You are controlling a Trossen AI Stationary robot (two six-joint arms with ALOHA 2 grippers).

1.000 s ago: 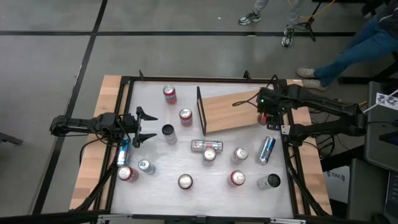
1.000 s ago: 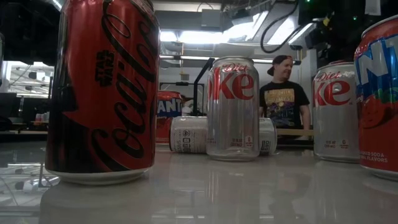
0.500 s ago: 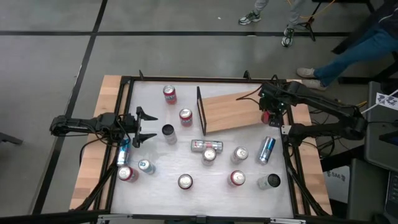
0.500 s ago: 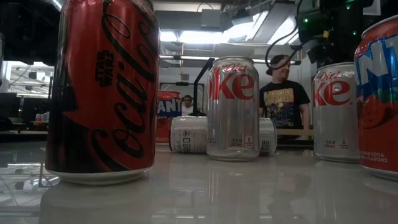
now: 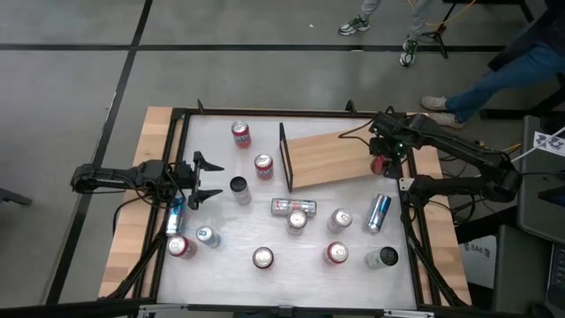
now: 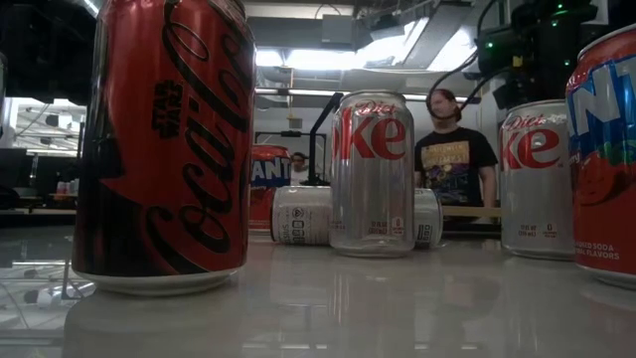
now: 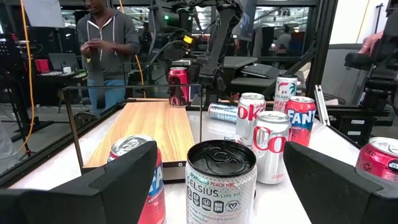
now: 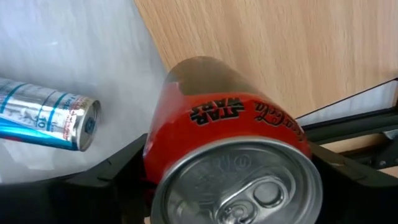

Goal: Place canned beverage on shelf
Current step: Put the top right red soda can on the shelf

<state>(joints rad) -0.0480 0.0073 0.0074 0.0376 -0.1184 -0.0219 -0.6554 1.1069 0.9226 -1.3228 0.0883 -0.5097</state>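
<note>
The shelf (image 5: 327, 159) is a light-brown wooden board lying flat on the white table, with a black upright frame (image 5: 284, 157) at its left end. My right gripper (image 5: 380, 164) is at the board's right end, shut on a red Coca-Cola can (image 8: 230, 124). In the left wrist view the same red can (image 7: 178, 86) stands upright at the board's far end. Whether its base rests on the wood, I cannot tell. My left gripper (image 5: 212, 179) waits open at the table's left side, short of a black-topped Celsius can (image 7: 221, 180). My right gripper pinches the red can's side wall just below its top rim (image 8: 186, 134) between its two fingers (image 8: 118, 171), one on each side. The fingers come from above, pointing down. The can stays upright with its pull-tab top facing up, over the board's right end.
Several cans stand on the white table (image 5: 221, 256) nearer than the board. A blue can (image 5: 378, 212) and a silver one (image 5: 293, 207) lie on their sides. Two red cans (image 5: 241, 133) (image 5: 263, 165) stand left of the frame. People stand beyond the table's far edge.
My right gripper has come down a little and shifted slightly toward the table's right and far side, carrying the red can upright over the board's right end. Its arm has dropped into the low view's upper right.
</note>
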